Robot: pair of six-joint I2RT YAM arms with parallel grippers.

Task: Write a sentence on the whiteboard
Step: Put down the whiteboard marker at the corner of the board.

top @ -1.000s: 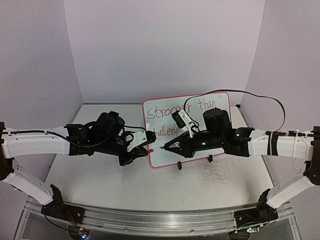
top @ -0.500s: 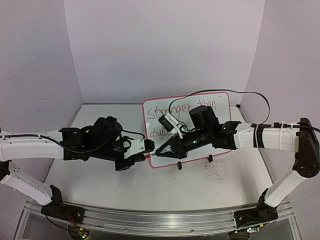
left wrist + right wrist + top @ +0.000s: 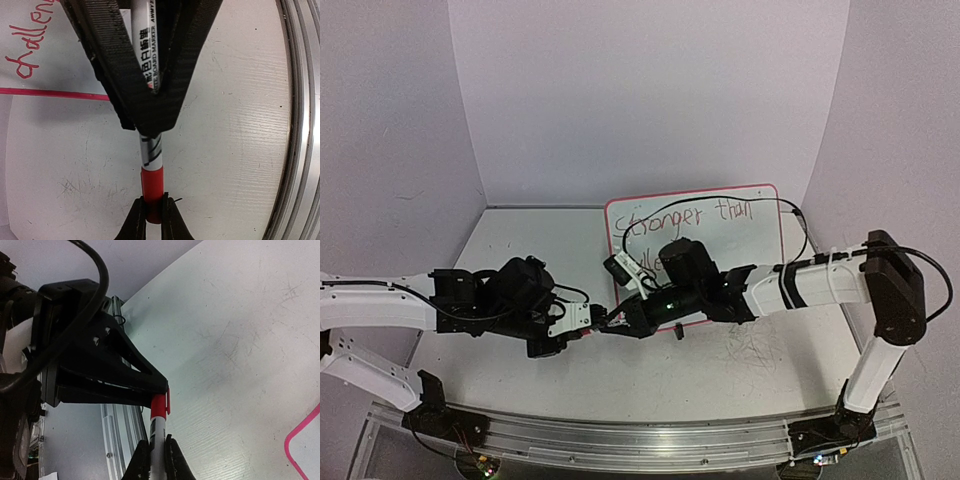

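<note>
The whiteboard (image 3: 745,255) stands tilted at the back centre, with the sentence (image 3: 685,218) "Stronger than challenges" in red on it. My left gripper (image 3: 588,322) and right gripper (image 3: 613,322) meet tip to tip in front of the board's lower left corner. In the left wrist view my left gripper (image 3: 153,216) is shut on the red cap (image 3: 152,187) of a white marker (image 3: 146,55), and the board's rim (image 3: 50,92) and the word "challen" (image 3: 27,60) show. In the right wrist view my right gripper (image 3: 158,456) is shut on the marker barrel (image 3: 159,437); its cap (image 3: 158,407) sits in the left fingers (image 3: 110,385).
An aluminium rail (image 3: 620,435) runs along the table's near edge, close beside the grippers in the wrist views (image 3: 300,125). Grey scribble marks (image 3: 755,350) lie on the tabletop right of centre. A black cable (image 3: 790,212) loops over the board. Walls close in the left, back and right.
Both grippers have moved left and nearer. The marker tip and the red cap, apart before, have come together.
</note>
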